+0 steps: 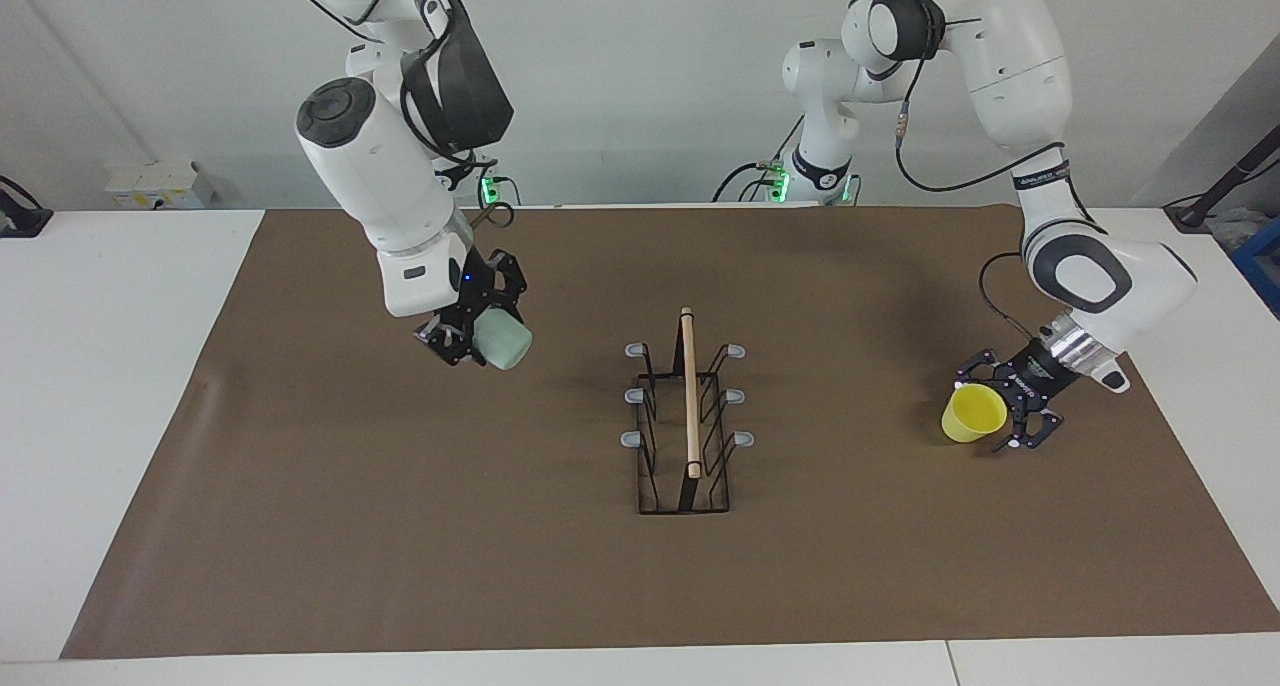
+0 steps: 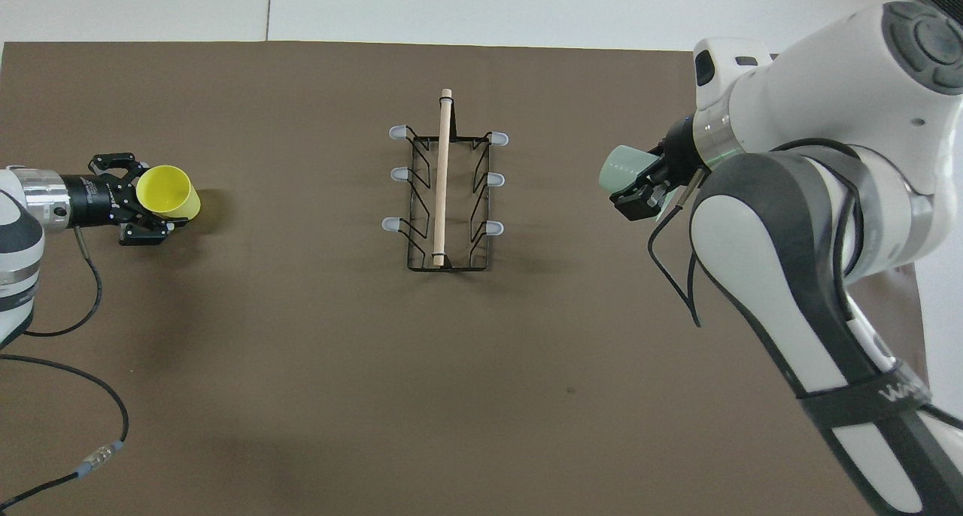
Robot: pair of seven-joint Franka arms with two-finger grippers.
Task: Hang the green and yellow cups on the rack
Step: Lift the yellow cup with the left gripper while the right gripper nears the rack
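Observation:
The rack (image 1: pixel 690 406) stands in the middle of the brown mat, its wooden rod on top and its grey-tipped prongs all bare; it also shows in the overhead view (image 2: pixel 444 177). My right gripper (image 1: pixel 468 338) is shut on the mint green cup (image 1: pixel 503 342) and holds it on its side, raised above the mat at the right arm's end; both show in the overhead view, gripper (image 2: pixel 641 191) and cup (image 2: pixel 618 168). My left gripper (image 1: pixel 1003 414) is open around the yellow cup (image 1: pixel 972 413), tilted and low over the mat at the left arm's end; both show overhead, gripper (image 2: pixel 144 201) and cup (image 2: pixel 168 192).
The brown mat (image 1: pixel 400 526) covers most of the white table. A small white box (image 1: pixel 150 184) sits at the table's edge nearest the robots, on the right arm's side. The left arm's cable (image 2: pixel 68 365) trails over the mat.

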